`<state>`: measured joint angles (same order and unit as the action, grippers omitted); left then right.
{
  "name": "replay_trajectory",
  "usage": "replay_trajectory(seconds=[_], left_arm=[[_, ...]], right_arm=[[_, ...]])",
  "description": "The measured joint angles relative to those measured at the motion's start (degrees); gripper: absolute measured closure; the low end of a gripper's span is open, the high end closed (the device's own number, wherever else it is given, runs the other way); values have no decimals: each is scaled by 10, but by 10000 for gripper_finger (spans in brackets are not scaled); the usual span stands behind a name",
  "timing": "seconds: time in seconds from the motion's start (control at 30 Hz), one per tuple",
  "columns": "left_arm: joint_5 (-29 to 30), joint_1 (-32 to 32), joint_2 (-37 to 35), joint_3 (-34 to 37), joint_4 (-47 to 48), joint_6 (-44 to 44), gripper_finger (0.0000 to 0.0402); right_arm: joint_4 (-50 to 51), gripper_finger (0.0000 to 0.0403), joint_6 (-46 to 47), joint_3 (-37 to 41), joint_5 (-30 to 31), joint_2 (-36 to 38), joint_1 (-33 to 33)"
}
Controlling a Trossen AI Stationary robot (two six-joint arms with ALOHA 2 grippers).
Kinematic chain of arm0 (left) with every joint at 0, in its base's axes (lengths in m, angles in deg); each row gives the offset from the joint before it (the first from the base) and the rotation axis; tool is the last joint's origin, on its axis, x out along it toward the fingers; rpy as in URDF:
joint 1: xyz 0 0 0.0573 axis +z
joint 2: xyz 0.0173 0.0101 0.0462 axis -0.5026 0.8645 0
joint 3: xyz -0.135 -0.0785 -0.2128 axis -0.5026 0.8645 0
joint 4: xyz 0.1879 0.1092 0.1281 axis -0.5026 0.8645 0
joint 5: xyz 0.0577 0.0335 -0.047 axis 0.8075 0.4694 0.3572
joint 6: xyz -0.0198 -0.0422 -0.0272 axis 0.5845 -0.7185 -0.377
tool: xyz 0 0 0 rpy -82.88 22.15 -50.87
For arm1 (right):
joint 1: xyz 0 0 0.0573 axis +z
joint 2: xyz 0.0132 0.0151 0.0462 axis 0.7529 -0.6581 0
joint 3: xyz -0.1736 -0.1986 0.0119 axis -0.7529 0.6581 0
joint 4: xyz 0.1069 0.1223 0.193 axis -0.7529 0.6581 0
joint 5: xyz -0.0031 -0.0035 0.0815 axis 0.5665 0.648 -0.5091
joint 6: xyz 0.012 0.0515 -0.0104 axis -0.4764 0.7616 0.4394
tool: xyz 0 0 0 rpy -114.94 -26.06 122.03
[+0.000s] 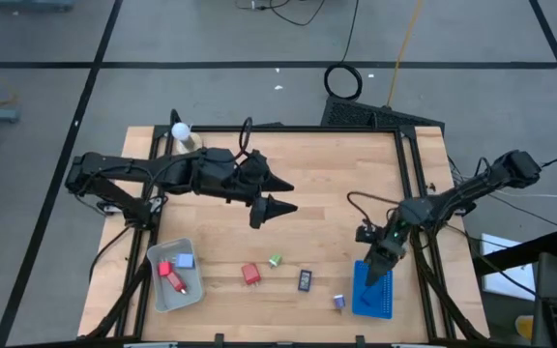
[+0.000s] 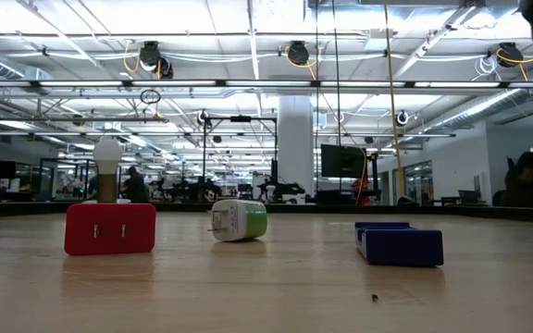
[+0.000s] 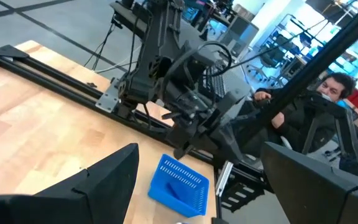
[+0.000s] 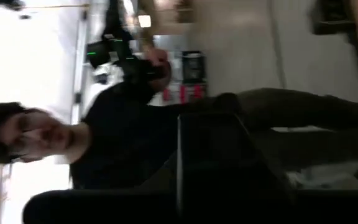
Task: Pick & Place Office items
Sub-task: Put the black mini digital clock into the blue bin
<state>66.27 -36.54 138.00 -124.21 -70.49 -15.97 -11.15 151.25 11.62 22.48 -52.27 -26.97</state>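
Note:
On the table's near part lie a red block [image 1: 250, 275] [image 2: 109, 228], a green-white bit [image 1: 276, 260] [image 2: 239, 220], a black rectangle [image 1: 305, 280] and a purple bit [image 1: 338, 302], each resting flat on the wood. The grey tray [image 1: 191, 290] holds red and light-blue blocks. My left gripper [image 1: 286, 195] [image 3: 197, 180] is raised over the table's middle, open and with nothing between its fingers. My right gripper [image 1: 383, 269] [image 3: 180, 151] is shut above the far end of the blue tray [image 1: 373, 295] [image 3: 180, 185]; I see nothing in it.
A white ball on a wooden base [image 1: 180, 130] stands at the far left corner. The blue tray [image 2: 399, 244] sits near the right front corner. A person [image 3: 328, 93] sits beyond the table's right edge. Bare wood lies in the table's middle and far half.

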Motion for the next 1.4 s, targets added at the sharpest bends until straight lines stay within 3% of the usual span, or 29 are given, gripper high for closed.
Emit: replay_trajectory(seconds=[0.47,0.83,1.4], left_arm=[[0,-12,0,0,30,25,64],[19,-14,0,0,18,-5,64],[77,-14,0,0,13,-6,64]], right_arm=[[183,380,-47,0,105,0,88],[343,374,-58,0,163,0,133],[393,380,-101,0,174,-11,139]])
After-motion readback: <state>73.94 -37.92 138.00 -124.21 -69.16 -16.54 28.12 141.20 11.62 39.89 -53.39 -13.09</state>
